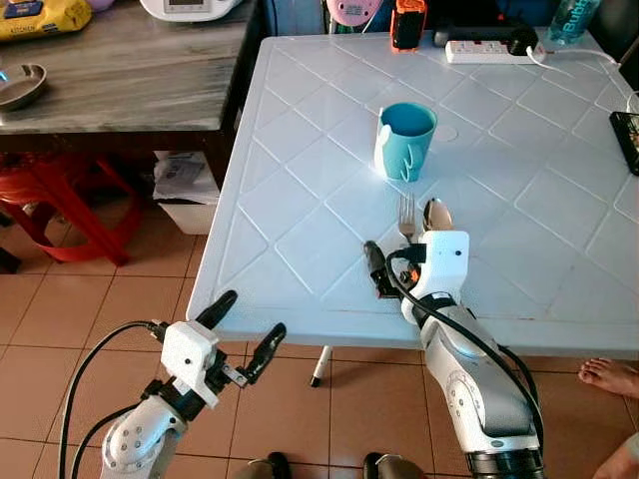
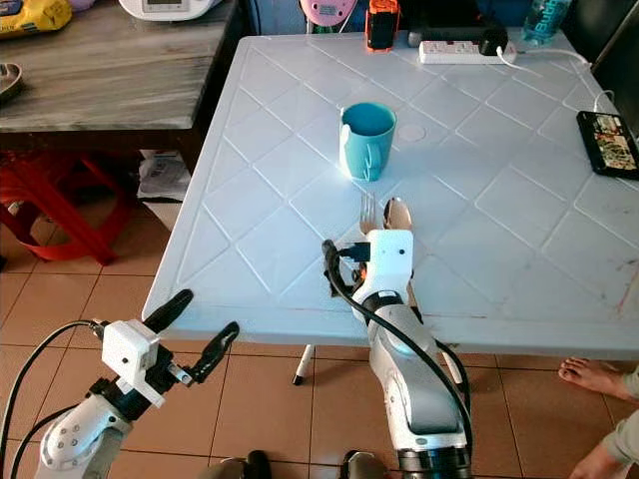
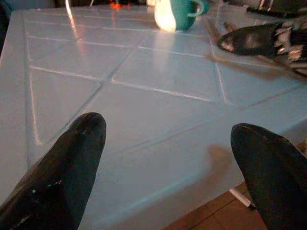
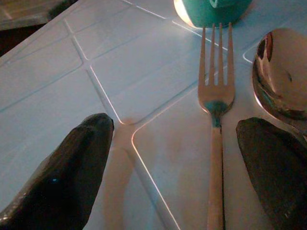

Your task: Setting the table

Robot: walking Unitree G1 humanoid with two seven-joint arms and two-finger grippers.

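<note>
While the left gripper (image 1: 241, 327) is held with its fingers apart just off the table's (image 1: 300, 150) near edge, over the floor, the work is seen at the right gripper (image 4: 175, 158). It is stretched over the near edge with its two black fingers spread and nothing gripped between them. The fork (image 4: 215, 120) is lying flat between those fingers, tines toward the teal mug (image 1: 404, 141), and the spoon (image 4: 279, 72) is lying just beside it, its bowl next to one fingertip. If the cutlery is judged placed, the wrist should be lifted straight up before being drawn back, so neither piece is dragged askew.
</note>
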